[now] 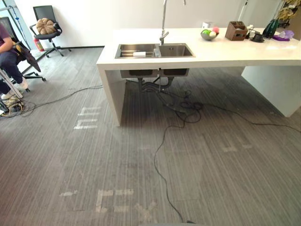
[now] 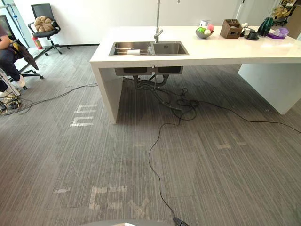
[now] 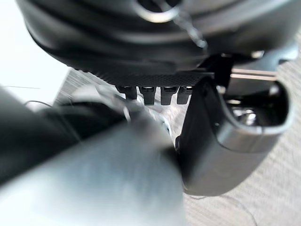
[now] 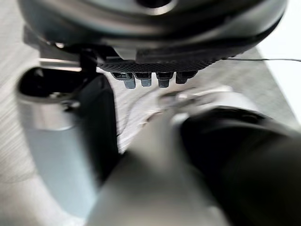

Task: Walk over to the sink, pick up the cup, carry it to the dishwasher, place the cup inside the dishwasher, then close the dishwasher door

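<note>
A white counter (image 1: 225, 52) stands a few steps ahead across the grey carpet. Set into it is a steel double sink (image 1: 176, 50) with a tall tap (image 1: 164, 21). A small white cup (image 1: 139, 54) lies in the sink's left basin, and it is also visible in the right eye view as the cup (image 2: 133, 52). My left hand (image 3: 155, 70) hangs by my side over the floor, fingers (image 3: 148, 94) relaxed and holding nothing. My right hand (image 4: 155, 61) hangs the same way, its fingers (image 4: 143, 79) loose and empty.
A person (image 1: 8, 59) sits at the far left beside an office chair (image 1: 46, 26) holding a cushion. Black cables (image 1: 164, 141) trail over the carpet from under the sink. A fruit bowl (image 1: 209, 34) and brown box (image 1: 236, 30) sit on the counter's right part.
</note>
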### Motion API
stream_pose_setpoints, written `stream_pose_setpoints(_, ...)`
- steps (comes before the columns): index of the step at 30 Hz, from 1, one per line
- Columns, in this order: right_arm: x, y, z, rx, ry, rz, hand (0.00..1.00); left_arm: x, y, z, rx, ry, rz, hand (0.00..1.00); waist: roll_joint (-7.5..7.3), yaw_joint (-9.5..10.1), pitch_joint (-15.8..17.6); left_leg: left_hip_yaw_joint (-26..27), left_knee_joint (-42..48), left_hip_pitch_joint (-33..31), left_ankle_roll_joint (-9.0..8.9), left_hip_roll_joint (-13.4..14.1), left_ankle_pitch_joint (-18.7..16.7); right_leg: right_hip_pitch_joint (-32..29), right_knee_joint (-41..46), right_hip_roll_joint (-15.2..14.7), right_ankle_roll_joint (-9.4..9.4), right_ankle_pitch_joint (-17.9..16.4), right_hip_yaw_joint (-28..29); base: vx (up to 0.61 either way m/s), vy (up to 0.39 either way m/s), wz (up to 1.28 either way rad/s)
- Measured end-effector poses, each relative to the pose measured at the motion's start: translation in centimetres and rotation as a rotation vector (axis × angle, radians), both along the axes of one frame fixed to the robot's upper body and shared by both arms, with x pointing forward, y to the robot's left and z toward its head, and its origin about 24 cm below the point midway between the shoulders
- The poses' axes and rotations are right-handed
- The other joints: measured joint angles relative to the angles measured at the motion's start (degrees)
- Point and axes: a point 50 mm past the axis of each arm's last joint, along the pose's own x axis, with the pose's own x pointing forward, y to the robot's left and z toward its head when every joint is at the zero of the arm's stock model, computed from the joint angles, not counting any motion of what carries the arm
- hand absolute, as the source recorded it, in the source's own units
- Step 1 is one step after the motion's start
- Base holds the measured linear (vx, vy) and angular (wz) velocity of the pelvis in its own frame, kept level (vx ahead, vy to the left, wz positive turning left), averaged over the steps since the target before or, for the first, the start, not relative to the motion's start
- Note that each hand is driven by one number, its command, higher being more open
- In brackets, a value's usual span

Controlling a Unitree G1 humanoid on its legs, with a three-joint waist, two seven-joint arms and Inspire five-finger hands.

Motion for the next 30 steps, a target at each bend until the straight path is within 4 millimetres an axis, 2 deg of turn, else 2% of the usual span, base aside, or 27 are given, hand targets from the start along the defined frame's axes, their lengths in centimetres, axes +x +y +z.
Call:
stream_pose_setpoints(2,1.0,-0.1,0.1,-0.059,-0.017,0.146,1.0,0.3,-0.1,0.0,0.008,-0.045,-0.025,1.0,-0.13,0.19,0.7,-0.7,-1.3,0.2,-0.16,-0.2,0.7,-0.1,0.0,0.0,0.14,-0.1,-0.8,-0.02,-0.03,0.15)
stream_pose_setpoints(6,2.1,0.0,0.1,-0.065,-0.028,0.185,1.0,0.7,-0.1,-0.1,0.02,-0.099,-0.047,1.0,-0.46,0.39,1.7,-2.2,-2.4,0.1,0.02,-0.6,1.7,-0.2,-0.1,-0.2,0.28,-0.2,-2.2,-0.04,-0.021,0.21)
stream_pose_setpoints(16,2.3,0.1,0.0,-0.003,-0.023,0.067,1.0,0.8,0.1,-0.2,0.087,-0.102,-0.091,1.0,-0.82,0.69,2.1,-3.2,-2.7,0.0,0.69,-1.0,2.1,-0.1,-0.3,-0.5,0.36,-0.2,-2.9,-0.05,-0.011,0.04)
stream_pose_setpoints(21,2.5,0.5,-0.1,0.029,-0.054,-0.004,1.0,0.9,0.7,-0.2,0.206,-0.127,-0.043,1.0,-1.57,0.29,3.1,-3.3,-2.7,0.1,0.9,-1.1,2.2,0.0,-0.3,-0.6,0.38,-0.1,-2.9,-0.05,-0.009,0.0)
stream_pose_setpoints(30,2.7,1.0,-0.1,0.09,-0.099,-0.07,1.0,0.8,0.9,-0.2,0.233,-0.138,0.002,1.0,-1.79,0.16,4.1,-3.4,-2.8,0.1,0.98,-1.3,2.3,0.2,-0.1,-0.8,0.52,0.0,-3.0,-0.01,-0.001,0.0)
